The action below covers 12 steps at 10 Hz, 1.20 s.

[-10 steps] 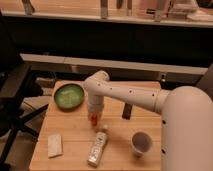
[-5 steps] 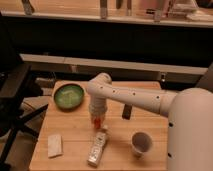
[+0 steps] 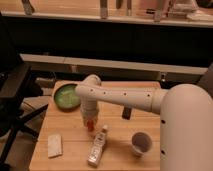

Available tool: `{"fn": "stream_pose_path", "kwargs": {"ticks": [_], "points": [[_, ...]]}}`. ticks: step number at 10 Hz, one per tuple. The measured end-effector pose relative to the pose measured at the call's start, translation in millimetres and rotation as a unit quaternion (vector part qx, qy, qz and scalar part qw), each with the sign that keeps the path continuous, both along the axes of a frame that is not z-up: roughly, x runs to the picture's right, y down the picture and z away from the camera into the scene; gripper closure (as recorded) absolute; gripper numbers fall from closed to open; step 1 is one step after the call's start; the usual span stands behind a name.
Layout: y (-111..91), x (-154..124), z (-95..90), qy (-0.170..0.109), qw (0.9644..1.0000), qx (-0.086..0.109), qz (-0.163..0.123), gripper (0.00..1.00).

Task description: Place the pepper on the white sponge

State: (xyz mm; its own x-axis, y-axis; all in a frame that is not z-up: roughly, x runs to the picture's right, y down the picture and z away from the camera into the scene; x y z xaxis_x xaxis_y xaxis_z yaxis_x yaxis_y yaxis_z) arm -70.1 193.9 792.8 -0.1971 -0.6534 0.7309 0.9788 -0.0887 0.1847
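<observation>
Wooden desk [image 3: 118, 152] seen from above, with the robot's white arm [image 3: 125, 98] reaching in from the right edge toward the desk's middle. The gripper [image 3: 90, 121] points straight down near the centre, somewhat left of the midline, and is closed on the pepper [image 3: 90, 126], whose orange-red body shows just below it. The white sponge [image 3: 55, 145] lies flat near the front-left corner, well apart from the pepper. A pale bottle [image 3: 98, 148] lies on its side toward the front edge, just beside the gripper. A white cup [image 3: 141, 143] stands upright toward the front-right. A green plate [image 3: 65, 96] sits near the back-left corner. A small dark object [image 3: 127, 112] stands behind the cup.
</observation>
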Motion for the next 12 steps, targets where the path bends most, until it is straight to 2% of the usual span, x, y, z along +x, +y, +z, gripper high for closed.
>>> {"fn": "stream_pose_path", "kwargs": {"ticks": [2,5,7,10,12], "points": [[3.8,-1.7,-5.3,-0.006,0.9999,0.000,-0.010,0.98],[9.4,-35.1,-13.5,-0.025,0.9992,0.003,-0.032,0.98],[12.1,-41.4,-16.3,-0.031,0.9987,0.004,-0.042,0.98],[17.4,-46.7,-22.4,-0.046,0.9971,0.005,-0.060,0.98],[18.1,-66.8,-23.5,-0.058,0.9954,0.007,-0.075,0.98]]}}
